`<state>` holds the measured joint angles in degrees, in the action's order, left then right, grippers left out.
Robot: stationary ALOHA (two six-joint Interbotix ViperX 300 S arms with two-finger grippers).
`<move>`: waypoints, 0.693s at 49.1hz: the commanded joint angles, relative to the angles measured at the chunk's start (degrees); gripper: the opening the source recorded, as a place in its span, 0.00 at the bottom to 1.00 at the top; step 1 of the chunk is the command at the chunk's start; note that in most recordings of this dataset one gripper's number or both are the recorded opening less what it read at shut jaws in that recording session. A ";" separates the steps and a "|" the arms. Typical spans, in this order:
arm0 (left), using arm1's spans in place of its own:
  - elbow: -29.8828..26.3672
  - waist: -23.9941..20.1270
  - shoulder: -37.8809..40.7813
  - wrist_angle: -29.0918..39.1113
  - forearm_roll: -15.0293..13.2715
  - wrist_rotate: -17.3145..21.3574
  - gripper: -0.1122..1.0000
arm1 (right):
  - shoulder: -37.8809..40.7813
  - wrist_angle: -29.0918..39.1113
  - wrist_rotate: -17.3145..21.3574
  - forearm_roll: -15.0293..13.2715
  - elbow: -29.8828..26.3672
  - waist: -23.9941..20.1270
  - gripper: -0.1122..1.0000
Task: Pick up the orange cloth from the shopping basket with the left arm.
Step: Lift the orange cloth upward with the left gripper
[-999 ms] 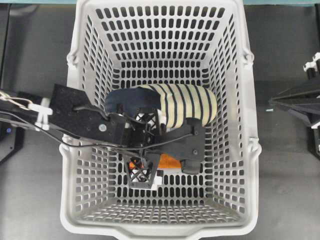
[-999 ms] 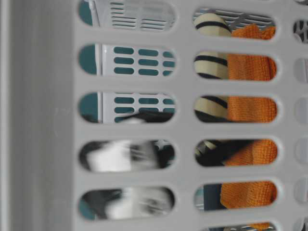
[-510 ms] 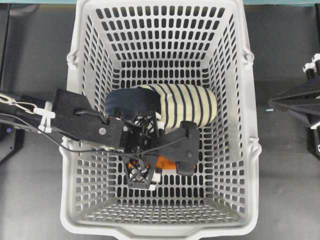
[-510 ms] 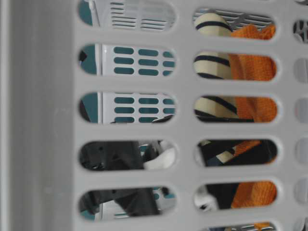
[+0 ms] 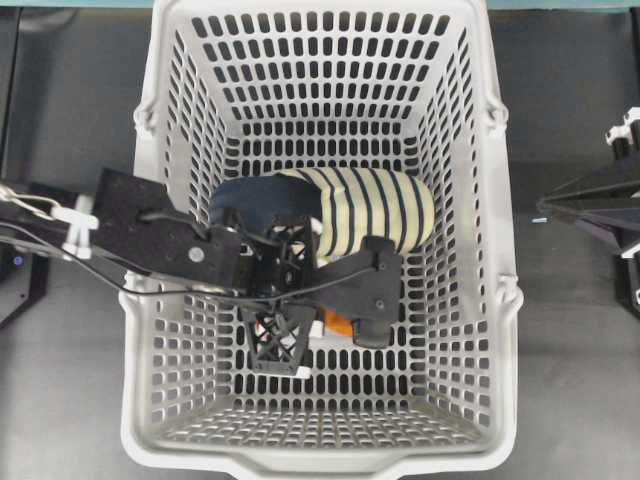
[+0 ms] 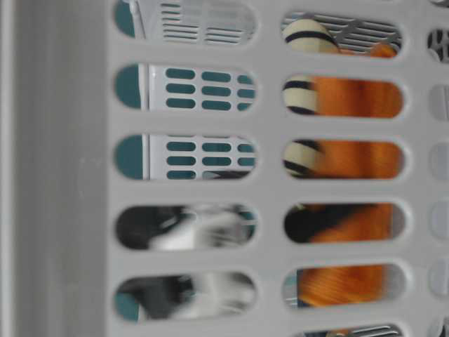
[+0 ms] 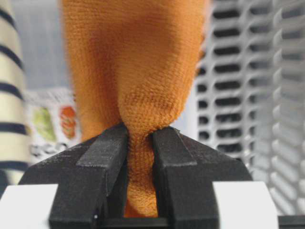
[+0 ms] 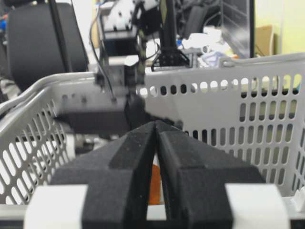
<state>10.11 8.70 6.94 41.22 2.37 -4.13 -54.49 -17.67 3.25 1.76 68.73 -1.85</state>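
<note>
Left gripper point(image 7: 139, 143) clamped on orange cloth point(image 7: 136, 71), pinched fold between jaws, inside shopping basket point(image 5: 150, 300). Striped slipper point(image 5: 370, 210) just beside. Right gripper point(image 8: 156, 138) closed, empty.

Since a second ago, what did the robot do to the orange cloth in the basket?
The left gripper closed its fingers on the orange cloth, pinching a fold of it; from above, less orange shows under the arm than before. The striped slipper kept its place, the basket did not shift, and the right arm stayed parked outside it.
</note>
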 commanded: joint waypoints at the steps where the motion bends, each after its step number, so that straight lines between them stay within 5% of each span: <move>1: -4.75 -0.09 -3.43 1.93 0.18 0.35 0.21 | 0.44 -0.44 0.09 0.26 -0.44 -0.09 0.10; 23: -33.13 -0.88 -7.47 28.04 0.18 4.04 0.21 | 0.35 -0.35 0.09 0.26 -0.26 -0.09 0.10; 34: -36.39 -1.23 -5.54 34.45 0.18 3.87 0.21 | 0.35 -0.44 0.09 0.35 -0.26 -0.09 0.10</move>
<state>-24.70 7.56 1.93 74.88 2.37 -0.09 -54.49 -17.67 3.25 1.85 68.82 -1.76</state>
